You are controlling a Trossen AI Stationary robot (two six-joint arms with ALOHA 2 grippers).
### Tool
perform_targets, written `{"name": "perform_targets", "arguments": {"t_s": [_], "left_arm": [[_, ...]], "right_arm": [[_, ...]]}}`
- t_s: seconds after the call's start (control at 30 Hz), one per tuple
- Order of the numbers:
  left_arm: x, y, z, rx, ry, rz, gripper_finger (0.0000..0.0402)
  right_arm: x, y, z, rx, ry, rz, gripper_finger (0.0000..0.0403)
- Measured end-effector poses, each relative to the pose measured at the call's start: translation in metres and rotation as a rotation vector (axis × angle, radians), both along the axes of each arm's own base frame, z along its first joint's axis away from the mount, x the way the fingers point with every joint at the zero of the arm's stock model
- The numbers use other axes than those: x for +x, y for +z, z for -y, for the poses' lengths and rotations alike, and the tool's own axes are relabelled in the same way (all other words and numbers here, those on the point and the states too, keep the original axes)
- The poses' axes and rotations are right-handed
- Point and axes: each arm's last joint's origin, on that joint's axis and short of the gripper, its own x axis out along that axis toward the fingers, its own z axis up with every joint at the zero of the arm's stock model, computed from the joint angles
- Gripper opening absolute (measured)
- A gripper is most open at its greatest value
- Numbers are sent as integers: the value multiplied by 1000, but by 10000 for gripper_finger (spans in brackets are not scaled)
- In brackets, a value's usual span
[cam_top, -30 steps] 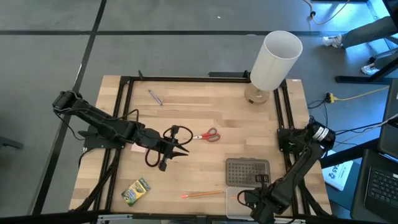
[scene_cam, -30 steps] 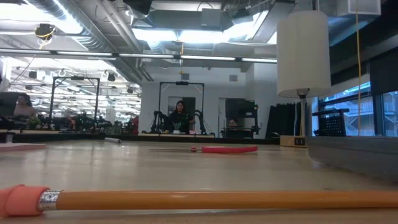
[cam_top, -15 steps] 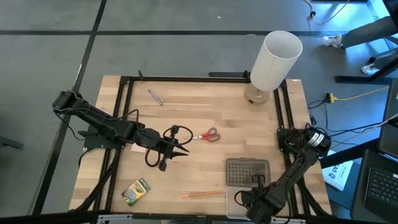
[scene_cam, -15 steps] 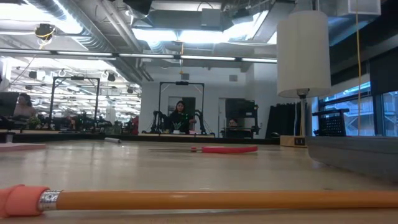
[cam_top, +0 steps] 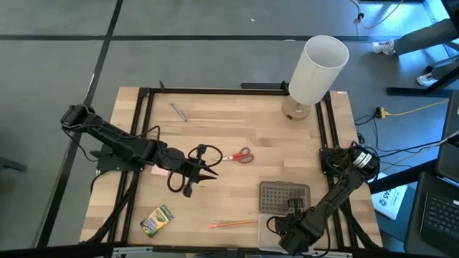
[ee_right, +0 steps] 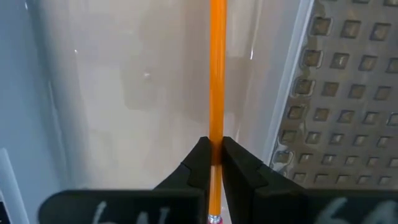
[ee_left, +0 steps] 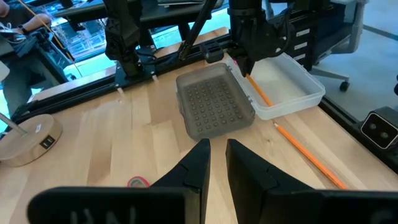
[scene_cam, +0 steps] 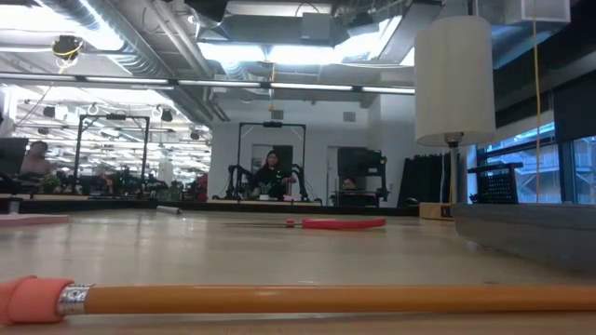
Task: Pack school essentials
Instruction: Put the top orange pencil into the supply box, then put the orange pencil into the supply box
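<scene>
Right fingers [ee_right: 212, 163]: clenching one orange pencil [ee_right: 217, 74] over the clear box [ee_left: 287, 84], at 5 o'clock of the surface [cam_top: 215, 129].
Left fingers [ee_left: 215, 167]: nearly closed, holding nothing, hovering beside the scissors [cam_top: 239, 155] at centre.
Other pencil [cam_top: 233, 223]: lying at 6 o'clock.

You see a pale wood table [cam_top: 237, 136] with visible grain, a clear glossy plastic box [ee_left: 287, 84], its matt grey dimpled lid [ee_left: 214, 102], and a smooth orange pencil [ee_right: 217, 74].
</scene>
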Motion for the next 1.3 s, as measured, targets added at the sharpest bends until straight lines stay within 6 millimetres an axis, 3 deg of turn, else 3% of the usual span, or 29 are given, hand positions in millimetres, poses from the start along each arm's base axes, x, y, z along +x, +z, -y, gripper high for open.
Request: {"name": "perform_targets", "arguments": {"t_s": [0.5, 0.97, 1.3], "left_arm": [[0, 0, 0, 0, -1, 0, 47], [-2, 0, 5, 0, -19, 0, 47], [-2, 0, 5, 0, -19, 0, 47]], "right_arm": [[0, 0, 1, -19, -5, 11, 101], [1, 1, 2, -58, -32, 55, 100], [12, 34, -10, -9, -59, 119, 100]]}}
